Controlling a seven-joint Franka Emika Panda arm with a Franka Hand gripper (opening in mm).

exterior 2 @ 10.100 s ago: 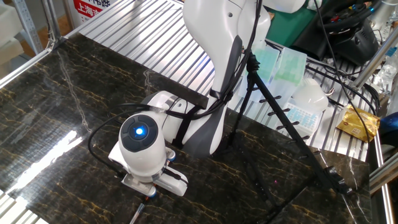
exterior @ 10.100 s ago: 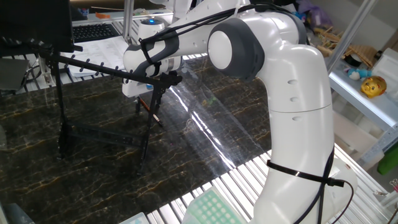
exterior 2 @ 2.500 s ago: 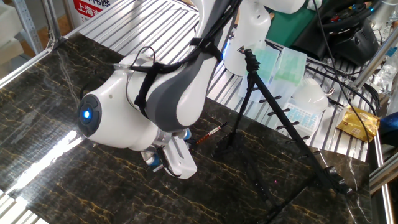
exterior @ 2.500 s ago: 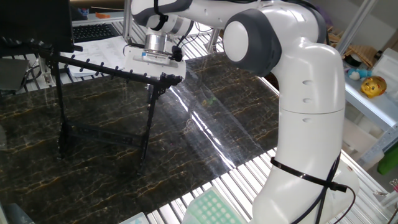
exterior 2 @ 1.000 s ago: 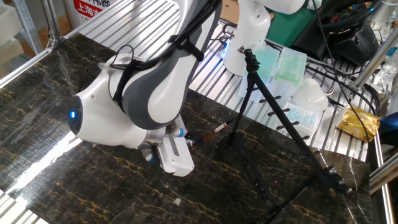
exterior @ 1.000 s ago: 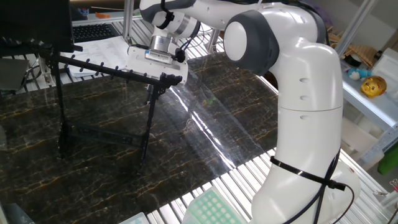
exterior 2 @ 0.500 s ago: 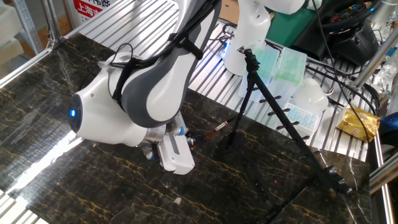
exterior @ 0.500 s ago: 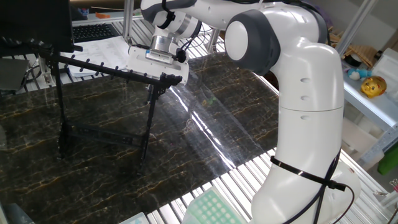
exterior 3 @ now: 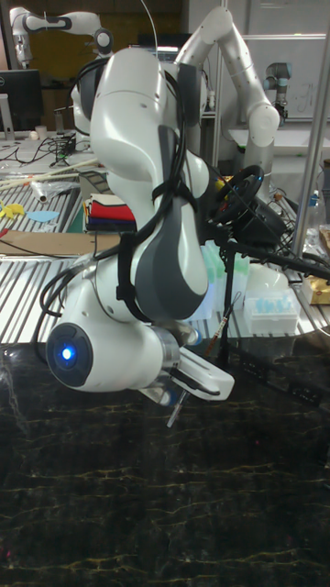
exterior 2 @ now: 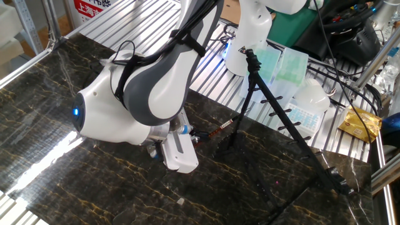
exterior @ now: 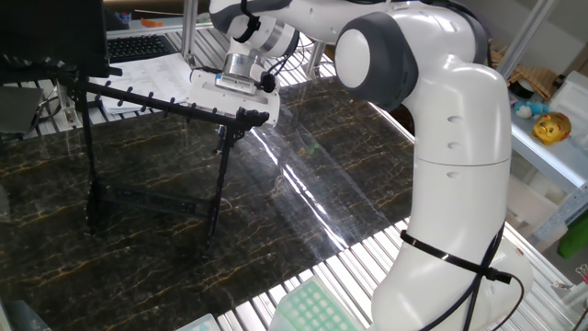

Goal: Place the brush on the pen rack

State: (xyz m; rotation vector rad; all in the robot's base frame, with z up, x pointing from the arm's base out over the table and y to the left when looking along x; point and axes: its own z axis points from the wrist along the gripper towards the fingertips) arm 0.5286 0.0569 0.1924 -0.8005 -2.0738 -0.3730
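Observation:
The brush [exterior 2: 218,128] is a thin dark stick with a red-orange section, held off the table and roughly level. My gripper [exterior 2: 190,135] is shut on its middle, under the big white wrist. One tip reaches the upper leg of the pen rack [exterior 2: 282,115]. The pen rack is a black rod frame with a pegged top bar [exterior: 147,99]. In one fixed view the gripper's white hand sits right above the end of that bar and hides the brush. In the tall view the brush [exterior 3: 221,342] slants up past the hand toward the pen rack [exterior 3: 275,260].
Clear plastic boxes [exterior 2: 292,67] and a gold packet [exterior 2: 357,122] lie on the ribbed metal surface behind the rack. A keyboard [exterior: 138,44] and a monitor sit at the far edge. A green tray [exterior: 310,307] is at the near edge.
Ten seconds ago the gripper was down at the tabletop by the rack's leg; now it holds the brush up by the top bar. In the last second the brush crept toward the rack.

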